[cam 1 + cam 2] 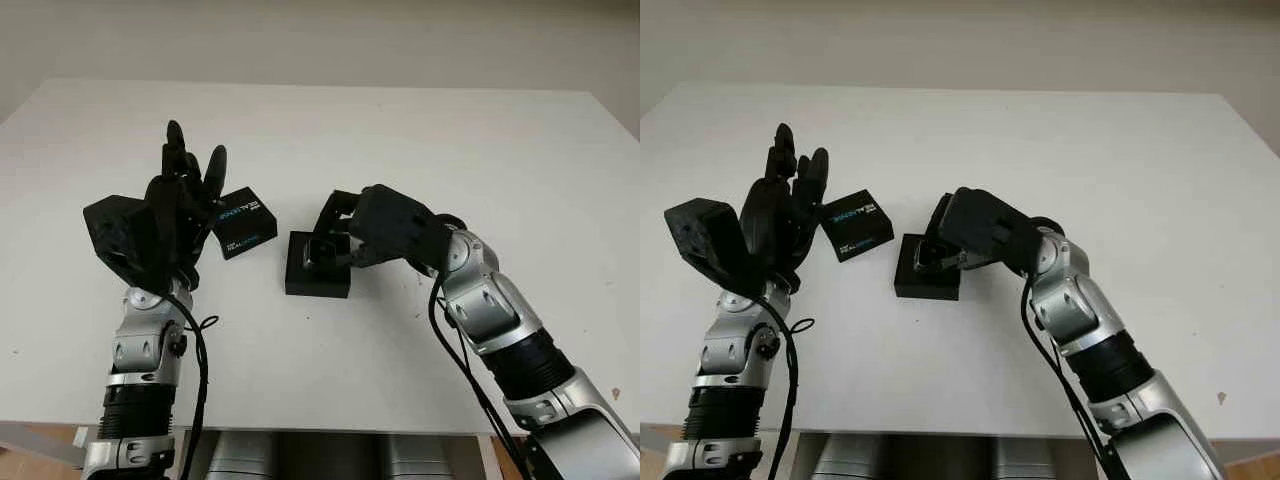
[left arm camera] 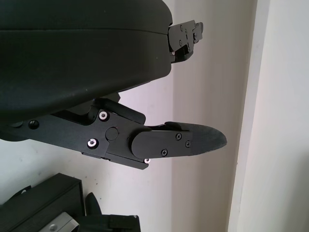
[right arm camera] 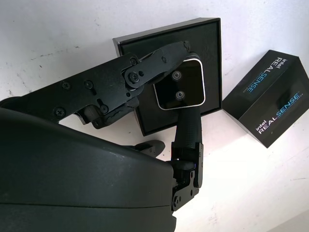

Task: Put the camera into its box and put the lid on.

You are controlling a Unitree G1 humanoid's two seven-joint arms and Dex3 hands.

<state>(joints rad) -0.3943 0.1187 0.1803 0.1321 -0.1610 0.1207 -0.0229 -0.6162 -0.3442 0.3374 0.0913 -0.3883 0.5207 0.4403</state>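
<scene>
The right hand (image 3: 181, 104) pinches the small, hard RealSense camera (image 3: 179, 91) by its edges, right above the box base (image 3: 212, 53). It looks light and smooth, maybe slippery. The left hand (image 1: 175, 200), beside the lid (image 1: 240, 222), is open.

**What stayed out of sight**

The right hand (image 1: 375, 232) covered the far side of the box (image 1: 318, 266), and its fingers (image 3: 159, 60) hid part of the camera (image 3: 179, 92); whether the camera touched the box floor could not be told. The left hand (image 1: 170, 215) overlapped a corner of the lid (image 1: 240, 222). The lid's small print was unreadable from the head views. The tabletop (image 1: 400, 130) was cut off at both side edges.
</scene>
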